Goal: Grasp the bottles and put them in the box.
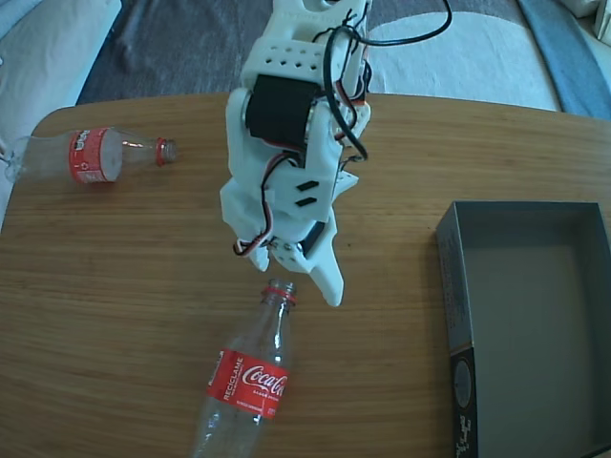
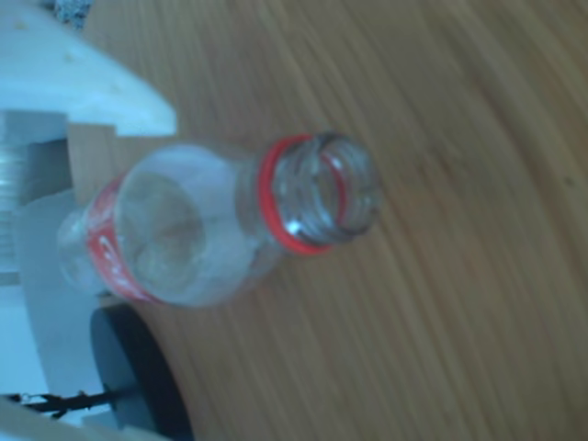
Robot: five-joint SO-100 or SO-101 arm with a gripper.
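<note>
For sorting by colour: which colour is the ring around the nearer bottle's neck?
Red; the ring shows best in the wrist view.

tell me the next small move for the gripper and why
Probably lower a little and shift onto the neck of the near bottle, then close. The gripper hangs just beside its open mouth, holding nothing, and in the wrist view the neck sits right ahead. The box is empty.

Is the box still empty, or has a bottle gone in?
Empty as far as shown: the box shows only bare grey floor; both bottles lie on the table.
</note>
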